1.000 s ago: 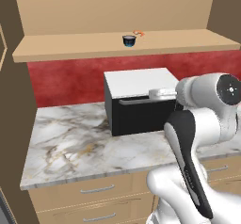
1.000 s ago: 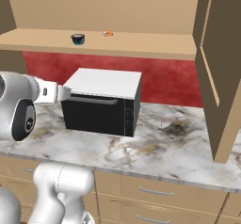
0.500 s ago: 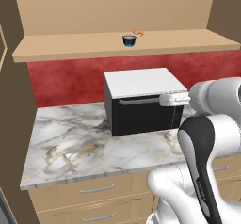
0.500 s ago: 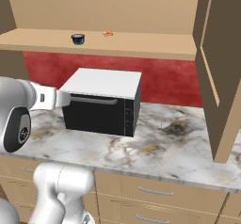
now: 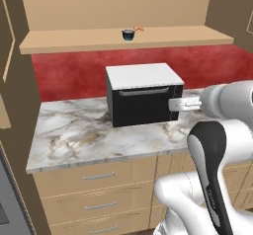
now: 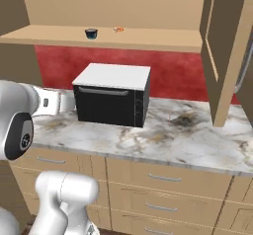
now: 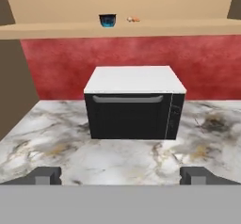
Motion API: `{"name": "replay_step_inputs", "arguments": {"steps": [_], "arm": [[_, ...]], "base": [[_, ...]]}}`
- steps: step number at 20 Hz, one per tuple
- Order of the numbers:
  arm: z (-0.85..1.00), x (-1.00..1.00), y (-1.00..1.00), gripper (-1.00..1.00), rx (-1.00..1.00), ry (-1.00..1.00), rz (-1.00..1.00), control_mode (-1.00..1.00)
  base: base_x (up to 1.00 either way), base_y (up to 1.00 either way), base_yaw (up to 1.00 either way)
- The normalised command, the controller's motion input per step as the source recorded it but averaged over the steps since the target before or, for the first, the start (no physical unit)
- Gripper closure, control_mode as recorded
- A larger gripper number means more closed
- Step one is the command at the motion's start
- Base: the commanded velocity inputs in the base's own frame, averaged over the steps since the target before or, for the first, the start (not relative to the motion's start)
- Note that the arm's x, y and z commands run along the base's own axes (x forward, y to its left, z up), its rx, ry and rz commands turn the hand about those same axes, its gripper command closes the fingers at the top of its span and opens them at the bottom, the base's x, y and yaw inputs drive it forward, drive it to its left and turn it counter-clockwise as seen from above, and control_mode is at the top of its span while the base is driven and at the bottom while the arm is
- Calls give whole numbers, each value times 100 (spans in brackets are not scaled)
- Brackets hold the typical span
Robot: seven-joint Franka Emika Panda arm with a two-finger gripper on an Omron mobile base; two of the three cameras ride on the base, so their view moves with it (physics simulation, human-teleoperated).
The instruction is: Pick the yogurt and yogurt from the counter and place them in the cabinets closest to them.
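Yogurt cup: one teal-based yogurt cup [image 5: 128, 34] stands upright on the shelf board [image 5: 74, 40] of the upper cabinets [image 6: 148, 2], above the microwave, just left of a small orange item [image 5: 140, 29].
Microwave: a black microwave [image 7: 134, 103] with a white top sits on the desk [image 5: 74, 130], toward the far side near the red backsplash [image 6: 173, 71], door shut.
Jaws: the gripper [image 7: 120, 175] has its jaws released, spread wide with nothing between them; its fingertips [image 7: 47, 174] point at the microwave front from the near side.
Gripper place: level with the microwave, at the near edge of the desk, apart from the microwave.
Drawers: light wood drawers [image 6: 163, 189] with metal handles run under the desk.
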Motion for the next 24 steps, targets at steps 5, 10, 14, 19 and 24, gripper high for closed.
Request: {"name": "replay_step_inputs", "arguments": {"steps": [5, 10, 14, 19, 24], "arm": [[0, 0, 0, -100, 0, 0, 0, 100], [0, 0, 0, -100, 0, 0, 0, 100], [0, 0, 0, -100, 0, 0, 0, 100], [0, 0, 0, -100, 0, 0, 0, 100], [0, 0, 0, -100, 0, 0, 0, 100]], "base": [[-73, -27, 0], [-63, -19, 0], [-55, -15, -1], [-34, -8, -1], [-30, -31, -1]]}}
